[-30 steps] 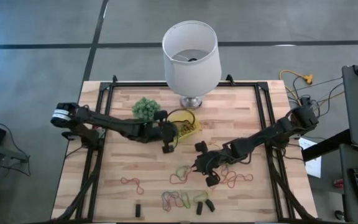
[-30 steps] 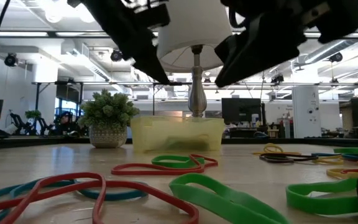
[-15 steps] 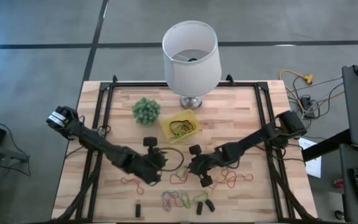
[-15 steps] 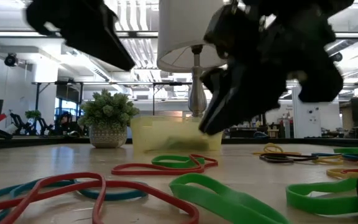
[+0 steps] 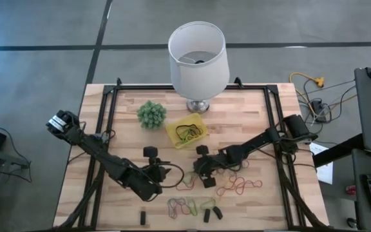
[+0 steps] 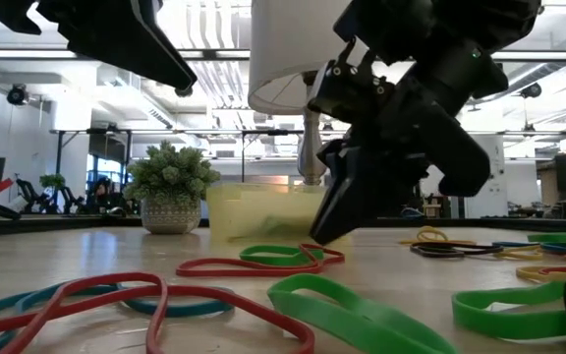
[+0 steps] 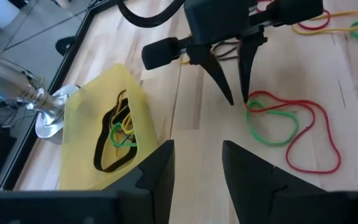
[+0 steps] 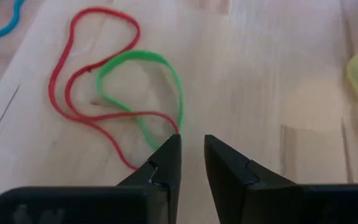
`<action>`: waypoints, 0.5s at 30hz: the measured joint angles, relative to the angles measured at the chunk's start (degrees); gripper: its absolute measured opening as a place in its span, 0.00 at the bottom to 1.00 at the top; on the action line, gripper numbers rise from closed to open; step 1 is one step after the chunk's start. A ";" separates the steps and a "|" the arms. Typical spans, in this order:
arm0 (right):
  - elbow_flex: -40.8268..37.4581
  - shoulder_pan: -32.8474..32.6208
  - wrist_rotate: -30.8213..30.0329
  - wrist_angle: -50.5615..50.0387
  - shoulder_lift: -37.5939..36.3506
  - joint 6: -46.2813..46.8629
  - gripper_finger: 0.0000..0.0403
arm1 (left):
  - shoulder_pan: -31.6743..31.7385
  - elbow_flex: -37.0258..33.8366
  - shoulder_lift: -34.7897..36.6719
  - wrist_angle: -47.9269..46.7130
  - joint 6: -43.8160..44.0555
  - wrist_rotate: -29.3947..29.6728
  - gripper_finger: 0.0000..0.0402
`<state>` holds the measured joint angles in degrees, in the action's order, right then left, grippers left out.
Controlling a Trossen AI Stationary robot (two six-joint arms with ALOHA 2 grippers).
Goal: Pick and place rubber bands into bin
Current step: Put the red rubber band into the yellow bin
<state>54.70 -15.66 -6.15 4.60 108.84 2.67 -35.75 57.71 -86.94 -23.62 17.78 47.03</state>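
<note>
Rubber bands lie loose on the wooden table: a green and a red loop overlapping (image 5: 187, 182), a mixed cluster (image 5: 185, 206) near the near edge, a red one (image 5: 136, 189) and orange ones (image 5: 240, 187). The yellow bin (image 5: 187, 132) holds several bands. My right gripper (image 8: 191, 140) is narrowly open, low over the table, with its tips at the end of the green band (image 8: 166, 81); the left wrist view shows it (image 7: 238, 99) pointing down there. My left gripper (image 7: 197, 155) is open and empty, hovering left of that pair (image 5: 161, 172). My right gripper points steeply down at the table, slanting from the right, one fingertip (image 8: 174, 140) beside the near end of the green band (image 8: 180, 121). I cannot tell whether it touches the band, which lies flat on the table.
A white lamp (image 5: 198, 55) stands behind the bin at the far edge, and a fuzzy green plant (image 5: 151, 114) sits to the bin's left. Small dark stubby pieces (image 5: 211, 212) lie near the near edge. Black rails (image 5: 105, 116) run along both table sides.
My left gripper has left the bin's left side and swung toward the near edge and left, staying up above the table. My right gripper has moved a little toward the left and down, coming low beside the green and red bands. The bands lie as before.
</note>
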 joint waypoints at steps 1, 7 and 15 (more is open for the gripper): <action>-0.12 -0.02 0.10 -0.07 0.00 0.17 0.16 | 0.00 0.00 0.00 0.00 0.03 0.00 0.29; -0.31 -0.07 0.72 0.15 0.56 0.40 0.18 | 0.00 0.00 0.00 -0.02 0.09 0.00 0.29; 0.68 0.00 3.19 0.92 3.42 0.37 0.17 | 0.00 0.00 0.00 -0.75 1.40 -0.04 0.29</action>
<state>55.37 -15.66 -2.96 5.52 112.26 3.05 -35.75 57.71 -86.94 -24.37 19.18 46.99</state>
